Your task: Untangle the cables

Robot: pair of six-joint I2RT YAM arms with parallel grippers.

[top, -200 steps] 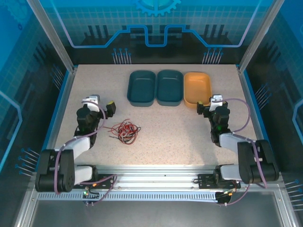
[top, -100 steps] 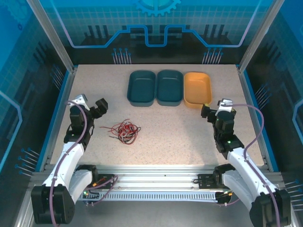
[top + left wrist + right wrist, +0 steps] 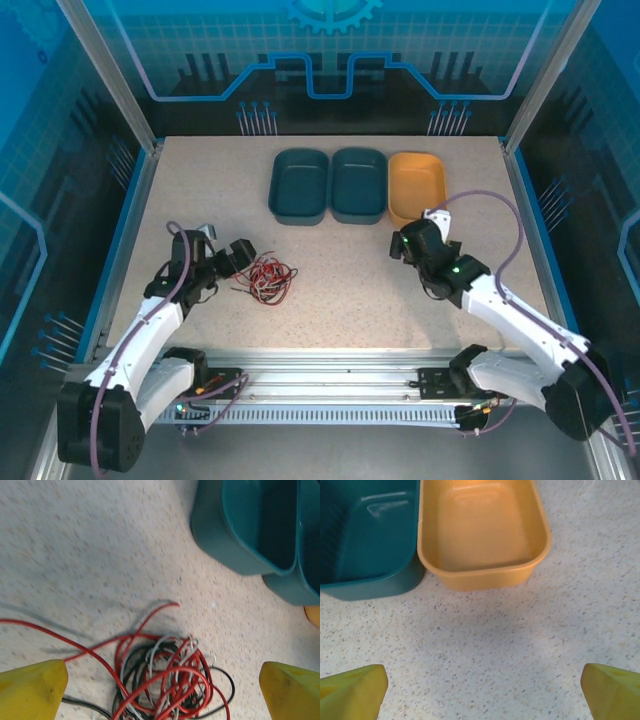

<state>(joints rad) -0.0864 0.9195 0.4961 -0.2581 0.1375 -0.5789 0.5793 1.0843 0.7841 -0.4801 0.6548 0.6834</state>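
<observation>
The left hand (image 3: 236,256) hangs over the near-left part of the bench (image 3: 350,310). Its yellow fingers (image 3: 31,689) are spread wide and grip nothing. The cables (image 3: 268,276) lie on the bench just beside it, toward the middle. They are red, black and white wires wound into one loose knot. In the left wrist view the knot (image 3: 167,680) sits between the two fingertips, with a long red strand running out to the left and a black loop on its right side.

On the right side of the bench, slightly farther from the near edge, the right hand (image 3: 404,243) is likewise wide open and empty, over bare speckled surface.

Toward the far edge three trays stand side by side. The orange tray (image 3: 416,187) is just beyond the right hand. To its left are the middle teal tray (image 3: 359,184) and then the left teal tray (image 3: 299,186).
</observation>
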